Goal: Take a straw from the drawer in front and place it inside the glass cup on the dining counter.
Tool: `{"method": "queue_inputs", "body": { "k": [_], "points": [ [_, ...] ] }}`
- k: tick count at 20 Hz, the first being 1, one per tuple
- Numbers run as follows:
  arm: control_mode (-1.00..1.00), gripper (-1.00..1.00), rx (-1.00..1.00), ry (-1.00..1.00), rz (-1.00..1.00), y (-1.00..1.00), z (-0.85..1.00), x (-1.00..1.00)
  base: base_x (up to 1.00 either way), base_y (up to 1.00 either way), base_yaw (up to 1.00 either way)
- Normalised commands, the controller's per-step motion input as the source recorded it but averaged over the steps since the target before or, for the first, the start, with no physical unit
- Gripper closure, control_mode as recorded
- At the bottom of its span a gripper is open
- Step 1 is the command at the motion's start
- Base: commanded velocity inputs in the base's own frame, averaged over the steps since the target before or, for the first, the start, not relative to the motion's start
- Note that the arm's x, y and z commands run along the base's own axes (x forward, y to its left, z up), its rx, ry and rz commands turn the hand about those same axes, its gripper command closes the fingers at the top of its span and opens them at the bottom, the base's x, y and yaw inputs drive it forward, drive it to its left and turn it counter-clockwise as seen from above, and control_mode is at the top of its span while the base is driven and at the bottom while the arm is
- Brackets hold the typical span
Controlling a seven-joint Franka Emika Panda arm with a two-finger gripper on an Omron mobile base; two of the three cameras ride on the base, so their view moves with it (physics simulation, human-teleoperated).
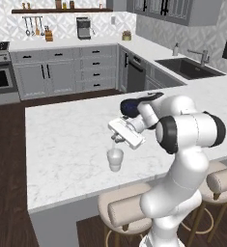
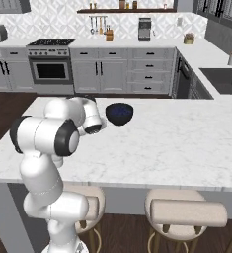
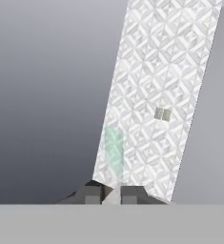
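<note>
End effector (image 1: 117, 140) clenched on the straw (image 3: 114, 155), a pale translucent sliver rising between the dark fingertips (image 3: 91, 194). It hangs directly above the glass cup (image 1: 115, 158), standing on the marble surface (image 1: 62, 140). A dark bowl (image 2: 119, 113) sits farther back.

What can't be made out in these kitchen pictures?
- Thin pale straw: too slim to see between the closed gripper and the small translucent glass cup, left base view.
- That cup: behind the white arm, right base view.
- Dark blue bowl: partly behind the arm, left base view.
</note>
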Motion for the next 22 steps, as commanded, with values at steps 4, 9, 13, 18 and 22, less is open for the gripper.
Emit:
{"method": "queue_inputs", "body": {
  "k": [4, 9, 13, 18, 22],
  "points": [
    [-1.00, 1.00, 0.00, -0.05, 0.00, 0.00, -0.17, 0.07, 0.00, 0.00, 0.00],
    [-1.00, 1.00, 0.00, -0.02, 0.00, 0.00, -0.19, -0.04, 0.00, 0.00, 0.00],
    [-1.00, 1.00, 0.00, -0.01, 0.00, 0.00, -0.07, -0.59, 0.00, 0.00, 0.00],
    [-1.00, 1.00, 0.00, -0.01, 0.00, 0.00, -0.09, -0.29, 0.00, 0.00, 0.00],
    [-1.00, 1.00, 0.00, -0.03, 0.00, 0.00, -0.18, 0.01, 0.00, 0.00, 0.00]
  ]
}}
